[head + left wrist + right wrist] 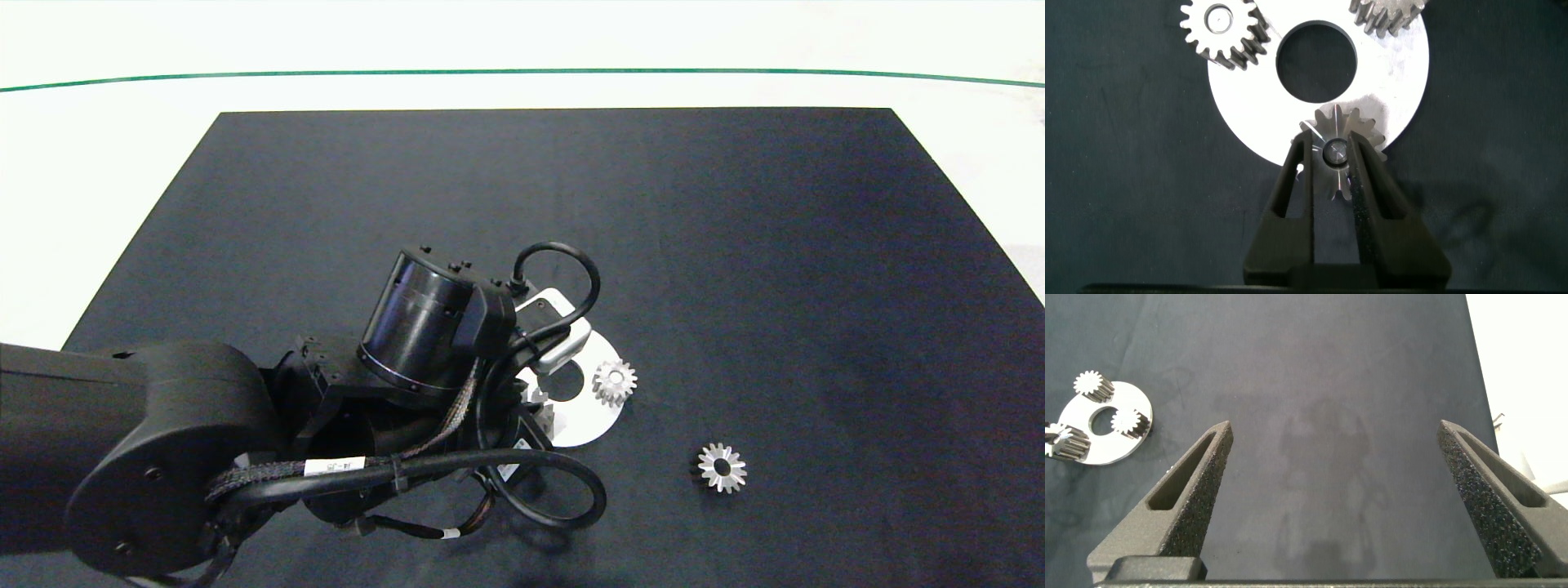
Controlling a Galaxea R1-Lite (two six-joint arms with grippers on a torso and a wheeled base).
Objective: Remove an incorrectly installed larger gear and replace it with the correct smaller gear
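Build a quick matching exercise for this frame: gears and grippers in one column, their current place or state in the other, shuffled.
Things:
1. larger gear
2. smaller gear
3. left gripper
4. right gripper

States:
A. lying alone on the black mat, off the plate
B. open, over bare mat, holding nothing
C. at the round plate's edge, beneath two fingers
D. above a gear at the plate

Pairs: 1-C, 2-A, 3-D, 4-B
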